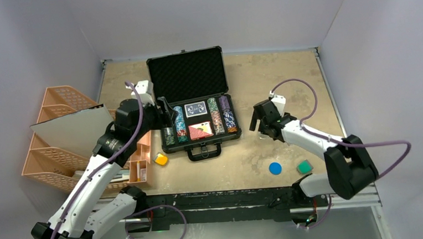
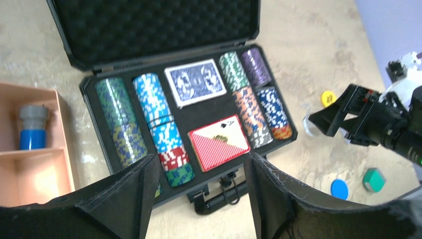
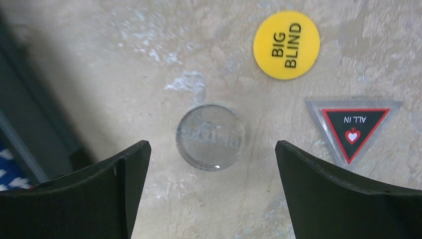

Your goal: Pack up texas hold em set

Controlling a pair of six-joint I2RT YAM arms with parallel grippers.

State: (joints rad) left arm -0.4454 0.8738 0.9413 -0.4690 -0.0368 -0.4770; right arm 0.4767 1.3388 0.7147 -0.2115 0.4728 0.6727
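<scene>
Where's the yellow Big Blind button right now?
The Big Blind button lies on the table, upper right of the right wrist view, beside the triangular All In marker and clear round button.

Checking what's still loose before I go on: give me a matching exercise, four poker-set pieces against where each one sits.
1 blue deck
2 red deck
3 clear round button
4 yellow Big Blind button

A on the table, under the open right gripper
B in the case, lid side
C in the case, handle side
D on the table, beside the ALL IN triangle

Pairs: 1-B, 2-C, 3-A, 4-D
</scene>
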